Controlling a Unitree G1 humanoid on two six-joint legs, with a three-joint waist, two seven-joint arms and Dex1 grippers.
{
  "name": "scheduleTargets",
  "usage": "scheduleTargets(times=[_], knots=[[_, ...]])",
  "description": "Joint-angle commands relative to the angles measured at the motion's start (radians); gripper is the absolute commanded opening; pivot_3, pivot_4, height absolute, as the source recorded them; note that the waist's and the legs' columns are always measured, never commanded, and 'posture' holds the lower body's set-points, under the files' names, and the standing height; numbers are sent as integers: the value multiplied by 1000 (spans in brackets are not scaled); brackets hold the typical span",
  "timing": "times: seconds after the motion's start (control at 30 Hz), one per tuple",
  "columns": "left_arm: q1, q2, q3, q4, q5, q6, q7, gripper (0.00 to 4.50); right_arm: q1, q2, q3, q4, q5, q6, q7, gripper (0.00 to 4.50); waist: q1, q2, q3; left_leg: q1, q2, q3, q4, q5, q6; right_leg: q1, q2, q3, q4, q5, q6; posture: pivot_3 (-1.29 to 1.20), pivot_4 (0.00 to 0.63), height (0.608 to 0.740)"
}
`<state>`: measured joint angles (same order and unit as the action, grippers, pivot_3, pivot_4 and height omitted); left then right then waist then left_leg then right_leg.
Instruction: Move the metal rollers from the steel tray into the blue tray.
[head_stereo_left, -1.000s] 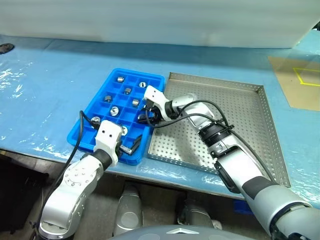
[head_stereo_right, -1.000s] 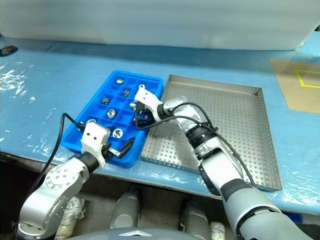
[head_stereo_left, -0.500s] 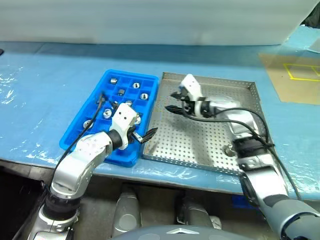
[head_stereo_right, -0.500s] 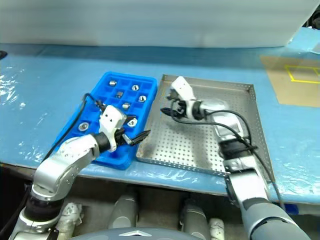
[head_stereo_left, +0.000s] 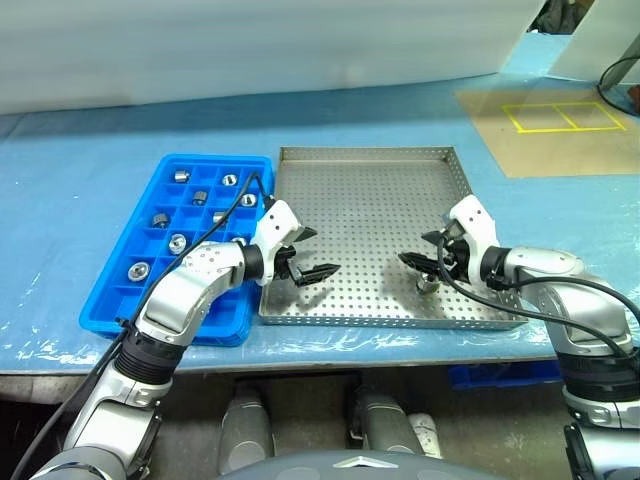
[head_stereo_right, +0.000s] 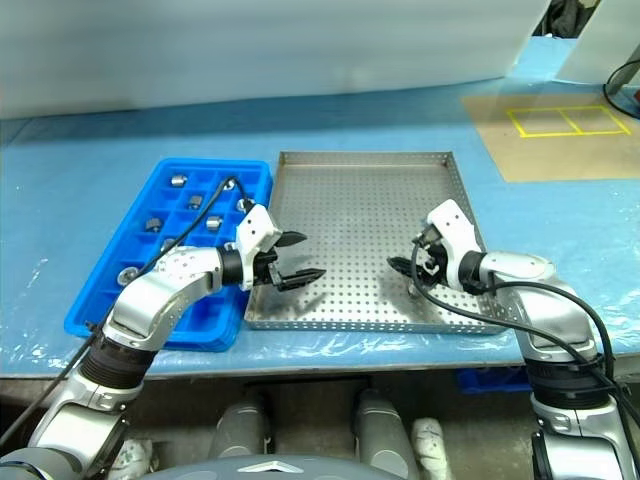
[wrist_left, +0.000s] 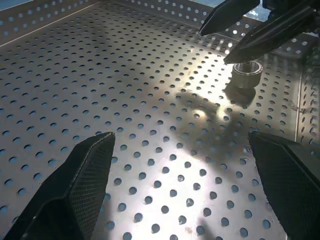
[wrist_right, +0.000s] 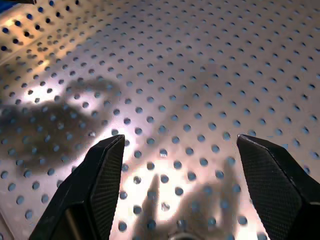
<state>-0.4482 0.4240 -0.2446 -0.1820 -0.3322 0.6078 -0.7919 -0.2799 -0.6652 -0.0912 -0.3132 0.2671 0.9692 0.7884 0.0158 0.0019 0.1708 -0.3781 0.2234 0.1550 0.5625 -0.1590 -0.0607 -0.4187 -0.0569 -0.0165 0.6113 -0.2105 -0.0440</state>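
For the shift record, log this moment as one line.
left pincer: open, empty, over steel tray | right pincer: open, above last metal roller | blue tray: several rollers

Blue tray w/ grid; silver steel tray, perforated; black fingers.

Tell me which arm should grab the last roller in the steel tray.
Right. The right gripper hangs open just above the roller near the steel tray's front right corner. The left gripper, also open, hovers over the tray's left side, much farther from it.
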Motion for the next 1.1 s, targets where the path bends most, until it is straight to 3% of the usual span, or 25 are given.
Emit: scheduleTargets(times=[0.03,0.27,0.4,0.5,0.53,0.83,1.1], knots=[[-38,-5,-8,16,1,-41,-43,4500,42,-12,-42,-55,26,55,-46,3641,-5,0,0,0,0,0,0,0,0,0,0,0,0,0,0,-337,150,740],[-50,-8,-18,46,21,-70,-67,4500,110,-14,1,-53,13,72,-113,3641,-22,0,0,0,0,2,0,-1,2,0,0,2,-1,0,0,-350,150,740],[-41,-2,-13,37,23,-66,-67,4500,109,-21,19,-36,11,46,-121,2806,-26,0,0,0,0,2,0,-1,2,1,0,2,-2,0,0,-333,150,740],[-27,8,-2,19,20,-57,-61,4500,97,-28,40,-21,10,23,-116,1736,-27,0,0,1,0,2,0,-2,3,1,0,2,-2,0,0,-313,150,740],[-23,12,2,11,17,-52,-59,4500,90,-27,44,-18,11,18,-114,1597,-27,0,0,1,0,2,0,-2,3,1,0,2,-2,0,0,-304,150,740],[57,37,86,-132,-14,36,23,4500,-144,75,127,91,40,-100,-68,1602,-26,1,0,1,0,2,0,-1,2,1,0,2,-1,0,0,-129,150,740],[235,56,181,-379,-45,159,167,4500,-361,172,278,294,8,-236,43,1602,29,1,0,-2,1,1,-1,-1,2,-1,-1,-2,-3,0,-1,102,150,740]])
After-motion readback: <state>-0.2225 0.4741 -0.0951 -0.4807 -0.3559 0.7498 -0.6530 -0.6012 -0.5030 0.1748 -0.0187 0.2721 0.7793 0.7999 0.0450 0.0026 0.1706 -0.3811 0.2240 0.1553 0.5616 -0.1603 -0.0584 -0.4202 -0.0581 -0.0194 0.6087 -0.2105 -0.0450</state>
